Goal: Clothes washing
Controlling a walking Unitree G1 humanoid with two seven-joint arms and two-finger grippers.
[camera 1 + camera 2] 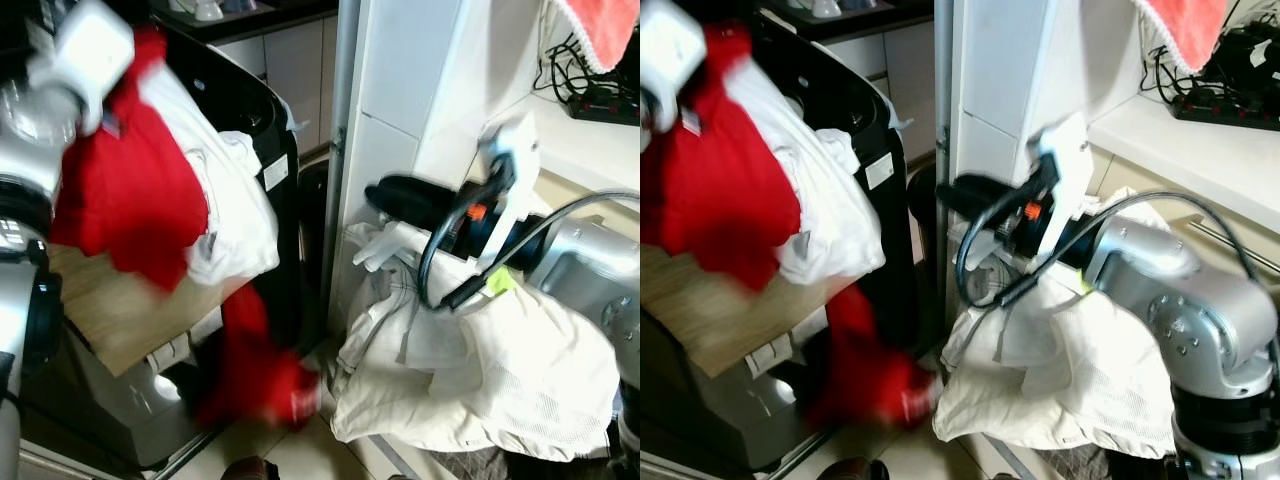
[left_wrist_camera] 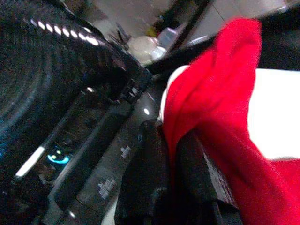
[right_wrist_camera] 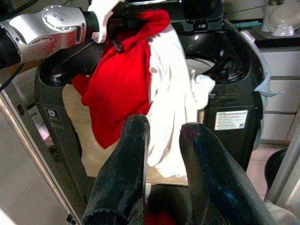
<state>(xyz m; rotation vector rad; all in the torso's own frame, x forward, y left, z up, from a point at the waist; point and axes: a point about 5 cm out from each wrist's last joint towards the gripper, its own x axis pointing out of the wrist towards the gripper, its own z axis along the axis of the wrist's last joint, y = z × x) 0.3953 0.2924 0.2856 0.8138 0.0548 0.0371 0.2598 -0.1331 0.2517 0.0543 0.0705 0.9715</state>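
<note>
Jaws of your left gripper (image 2: 176,178) pinch the soft red cloth (image 1: 125,200); your right gripper (image 3: 161,173) jaws stand spread, holding nothing. Beyond them, the black top-loading washing machine (image 3: 234,61) isn't loaded yet.

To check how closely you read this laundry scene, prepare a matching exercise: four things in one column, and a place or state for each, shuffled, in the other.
Things
1. red garment
2. white garment
3. mesh laundry bag
4. right gripper

Places or states
A. slumped on the floor by the white wall
B. fingers apart, holding nothing
C. pinched in the left gripper
D. draped over the washing machine's rim

Pairs: 1-C, 2-D, 3-A, 4-B
</note>
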